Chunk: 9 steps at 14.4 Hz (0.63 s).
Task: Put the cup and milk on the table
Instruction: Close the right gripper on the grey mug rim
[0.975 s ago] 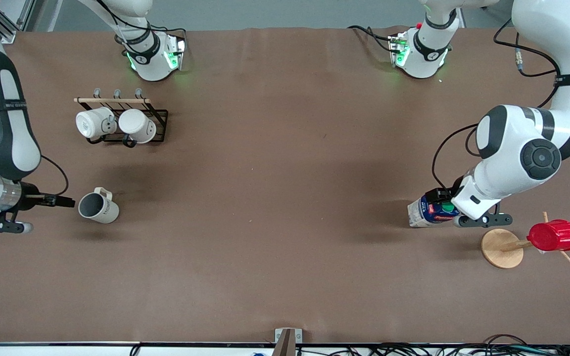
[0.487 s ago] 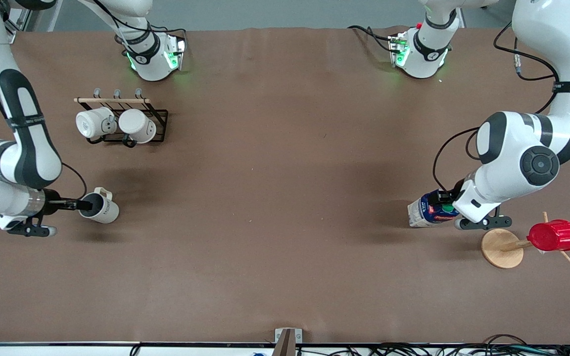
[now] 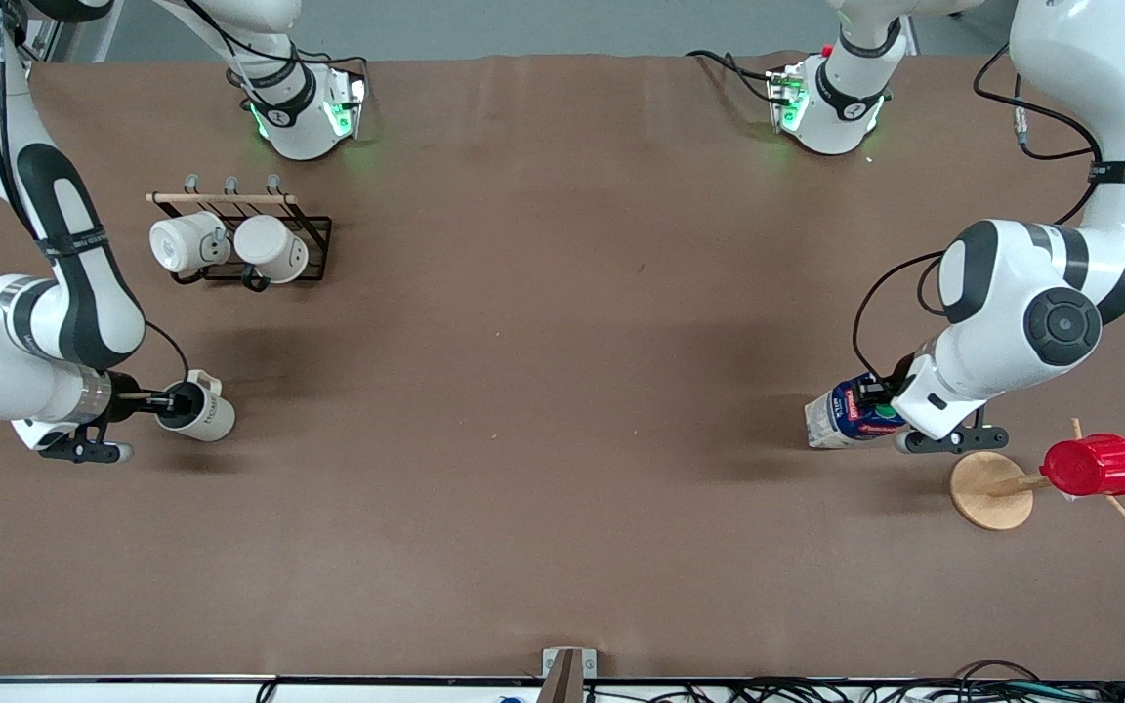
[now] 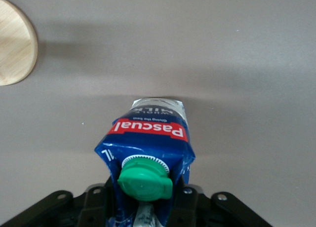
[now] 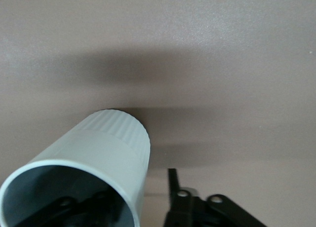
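The cup (image 3: pixel 203 412) stands upright on the brown table (image 3: pixel 543 391) near the right arm's end, its mouth toward my right gripper (image 3: pixel 170 400). That gripper is open and straddles the rim, with one finger inside the mouth and one outside. In the right wrist view a gap shows between the cup's wall (image 5: pixel 106 143) and the outer finger, at my right gripper (image 5: pixel 140 195). My left gripper (image 3: pixel 880 405) is shut on the gabled top of the milk (image 3: pixel 841 415), which stands upright with its white base on the table. In the left wrist view my left gripper (image 4: pixel 143 209) clamps the milk (image 4: pixel 148 133).
A black wire rack (image 3: pixel 313 227) with two white mugs stands farther from the front camera than the cup. A round wooden disc (image 3: pixel 982 493) with pegs carries a red ribbed cup (image 3: pixel 1093 465) close beside the left gripper; the disc also shows in the left wrist view (image 4: pixel 15 44).
My right gripper has moved in toward the cup and one finger has entered its mouth. The left gripper and the milk have hardly moved.
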{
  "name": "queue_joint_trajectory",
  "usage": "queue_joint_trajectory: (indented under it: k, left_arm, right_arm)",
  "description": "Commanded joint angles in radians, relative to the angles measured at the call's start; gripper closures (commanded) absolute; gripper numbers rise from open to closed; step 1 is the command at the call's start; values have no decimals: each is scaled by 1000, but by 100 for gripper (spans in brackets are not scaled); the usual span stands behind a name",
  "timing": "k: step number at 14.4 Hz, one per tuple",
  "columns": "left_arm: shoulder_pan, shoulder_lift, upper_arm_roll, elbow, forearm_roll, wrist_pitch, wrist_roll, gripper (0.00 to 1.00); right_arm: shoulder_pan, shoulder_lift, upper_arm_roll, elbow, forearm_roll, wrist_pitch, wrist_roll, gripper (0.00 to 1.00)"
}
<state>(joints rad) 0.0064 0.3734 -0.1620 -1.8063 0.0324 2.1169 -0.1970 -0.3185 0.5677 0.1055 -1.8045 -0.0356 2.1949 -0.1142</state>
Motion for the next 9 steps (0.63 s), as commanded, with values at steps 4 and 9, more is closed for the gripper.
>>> queue_joint_trajectory:
  k: [4,9]
  left_arm:
    - [-11,-24,-27,-4,11,-2,-12,83]
    - [-11,-42,-41,2,11,-8,-25,88]
  right_arm:
    - [10,-23,2,-26,20,2,-25,92]
    - [24,-48,3,-9,20,-47,-16,95]
